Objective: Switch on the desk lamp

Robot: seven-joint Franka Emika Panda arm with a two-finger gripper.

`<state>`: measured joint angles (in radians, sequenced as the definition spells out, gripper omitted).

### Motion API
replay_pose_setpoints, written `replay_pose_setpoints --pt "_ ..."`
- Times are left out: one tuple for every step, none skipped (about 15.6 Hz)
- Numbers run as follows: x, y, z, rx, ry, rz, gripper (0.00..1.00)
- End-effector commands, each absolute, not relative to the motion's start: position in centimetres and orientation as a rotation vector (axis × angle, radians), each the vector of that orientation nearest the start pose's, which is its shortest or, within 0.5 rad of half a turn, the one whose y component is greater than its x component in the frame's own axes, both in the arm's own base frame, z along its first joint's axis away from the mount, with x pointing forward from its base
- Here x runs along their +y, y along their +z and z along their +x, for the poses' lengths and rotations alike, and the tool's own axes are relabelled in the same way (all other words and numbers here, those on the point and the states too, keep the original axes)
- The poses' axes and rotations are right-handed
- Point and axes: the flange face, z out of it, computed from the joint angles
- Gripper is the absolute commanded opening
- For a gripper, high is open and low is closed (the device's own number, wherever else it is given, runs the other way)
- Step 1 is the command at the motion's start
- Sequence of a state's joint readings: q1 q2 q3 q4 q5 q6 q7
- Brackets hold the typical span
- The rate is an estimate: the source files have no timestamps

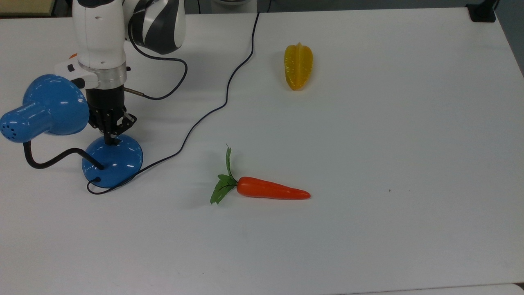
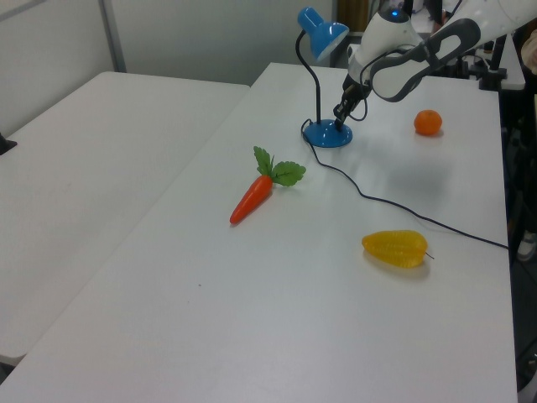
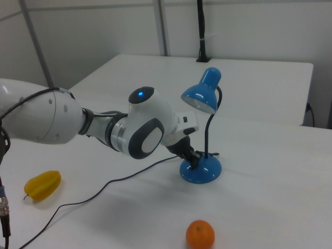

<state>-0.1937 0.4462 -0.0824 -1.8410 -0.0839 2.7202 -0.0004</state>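
Observation:
The desk lamp has a glossy blue shade (image 1: pixel 45 107), a black gooseneck (image 1: pixel 53 159) and a round blue base (image 1: pixel 116 164) at the top view's left. Its thin black cord (image 1: pixel 213 110) runs off to the table's far edge. My gripper (image 1: pixel 109 140) points down at a slant, shut, with its tip touching the top of the base at the edge nearest the arm. The small black switch is hidden under the tip. In the left view the gripper (image 2: pixel 340 124) meets the base (image 2: pixel 325 136). The right view has the gripper (image 3: pixel 194 162) on the base (image 3: pixel 203 172) below the shade (image 3: pixel 199 97).
An orange carrot with green leaves (image 1: pixel 268 189) lies mid-table. A yellow starfruit (image 1: pixel 298 66) lies farther back. An orange (image 2: pixel 428 122) sits to the right of the lamp in the left view, near the front in the right view. A second white table (image 2: pixel 75 151) stands at the left view's left.

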Motion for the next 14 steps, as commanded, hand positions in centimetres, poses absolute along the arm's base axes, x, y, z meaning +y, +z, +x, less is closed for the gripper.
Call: replay_pose_setpoints --pt "-17.7 31.7 65.9 0.233 -0.715 -3.207 0.00" --pt "-17.7 31.6 66.0 0.232 -0.720 -3.206 0.00" --pt "-17.7 31.7 66.0 0.232 -0.723 -3.206 0.00" --pt "-17.7 31.7 66.0 0.232 -0.723 -3.206 0.00" --pt "-17.7 31.6 66.0 0.232 -0.720 -3.206 0.00" --pt "-17.6 31.7 66.0 0.230 -0.723 -3.206 0.00" --pt "-17.5 31.9 66.0 0.232 -0.725 -3.203 0.00" --pt "-17.3 32.1 66.0 0.237 -0.726 -3.200 0.00" --pt "-17.0 32.7 66.0 0.241 -0.727 -3.197 0.00" --pt "-16.7 33.5 65.7 0.244 -0.722 -3.194 0.00" --pt "-16.0 33.8 65.2 0.236 -0.664 -3.199 0.00" --pt "-14.6 34.5 65.0 0.205 -0.593 -3.208 0.00" --pt "-13.5 35.3 64.9 0.186 -0.535 -3.213 0.00" --pt "-12.7 36.2 64.6 0.172 -0.491 -3.216 0.00"
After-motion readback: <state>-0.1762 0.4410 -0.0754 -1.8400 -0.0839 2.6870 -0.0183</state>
